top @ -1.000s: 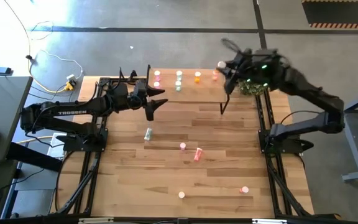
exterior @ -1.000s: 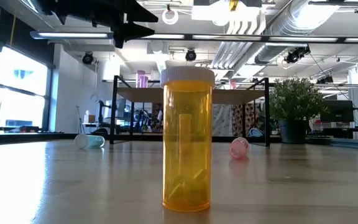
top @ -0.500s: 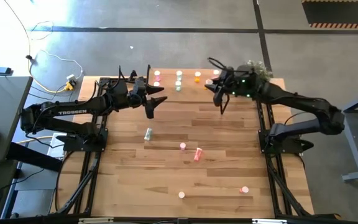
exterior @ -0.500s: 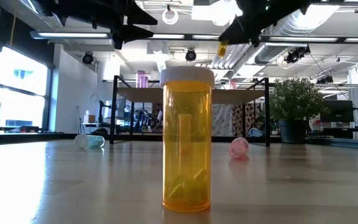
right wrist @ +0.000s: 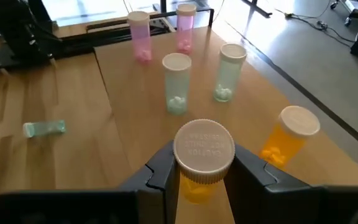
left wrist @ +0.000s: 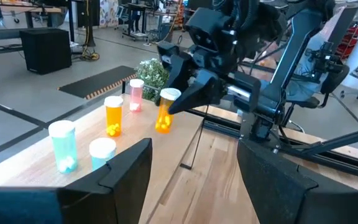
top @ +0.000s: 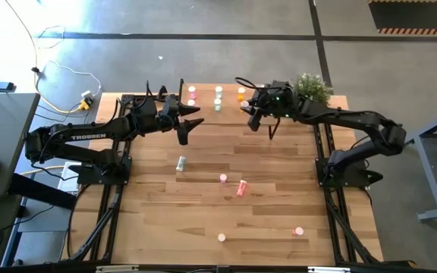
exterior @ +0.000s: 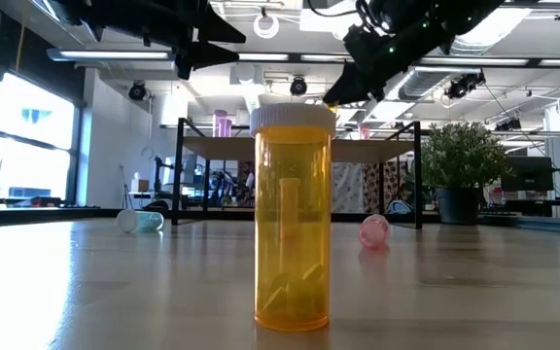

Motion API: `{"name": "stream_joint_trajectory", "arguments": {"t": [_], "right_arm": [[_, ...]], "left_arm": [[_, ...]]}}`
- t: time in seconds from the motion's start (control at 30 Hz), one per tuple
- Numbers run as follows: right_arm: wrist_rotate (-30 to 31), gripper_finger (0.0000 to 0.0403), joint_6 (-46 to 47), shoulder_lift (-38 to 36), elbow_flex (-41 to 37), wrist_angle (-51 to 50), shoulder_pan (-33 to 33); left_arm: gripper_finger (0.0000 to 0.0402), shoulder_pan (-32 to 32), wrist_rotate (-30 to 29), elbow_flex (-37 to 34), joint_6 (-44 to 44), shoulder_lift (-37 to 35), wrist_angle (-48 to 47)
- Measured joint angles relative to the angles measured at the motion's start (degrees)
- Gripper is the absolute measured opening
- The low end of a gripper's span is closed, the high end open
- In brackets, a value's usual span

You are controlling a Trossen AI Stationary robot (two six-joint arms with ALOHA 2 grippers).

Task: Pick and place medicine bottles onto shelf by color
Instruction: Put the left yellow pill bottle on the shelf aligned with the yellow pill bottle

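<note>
An orange medicine bottle (right wrist: 202,163) with a white cap was clamped between the fingers of the right end effector (right wrist: 197,177), held upright above the shelf (right wrist: 253,134). On the shelf ahead of that end effector stood another orange bottle (right wrist: 288,139), two pale green bottles (right wrist: 177,83) and, farther off, two pink bottles (right wrist: 140,35). The left wrist view showed the held bottle (left wrist: 165,111) hanging just beside the standing orange one (left wrist: 114,116). The left end effector (top: 187,124) hovered with its fingers spread and nothing between them, beside the shelf's other end, well apart from the right one. In front of it, on the tabletop (top: 279,197), lay a pale green bottle (top: 180,162), with pink ones (top: 240,187) scattered farther away.
</note>
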Motion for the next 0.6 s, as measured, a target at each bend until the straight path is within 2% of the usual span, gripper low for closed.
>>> {"name": "stream_joint_trajectory", "arguments": {"t": [0.3, 0.6], "right_arm": [[-1.2, 0.0092, -0.5, 3.4, 0.1, 2.5, -0.5], [-1.1, 0.0092, -3.0, 3.4, 0.1, 2.5, -2.4]], "left_arm": [[0.0225, 0.0, -0.7, 0.0, 0.0, 0.0, -1.2], [0.0225, 0.0, -1.4, 0.0, 0.0, 0.0, -2.0]]}}
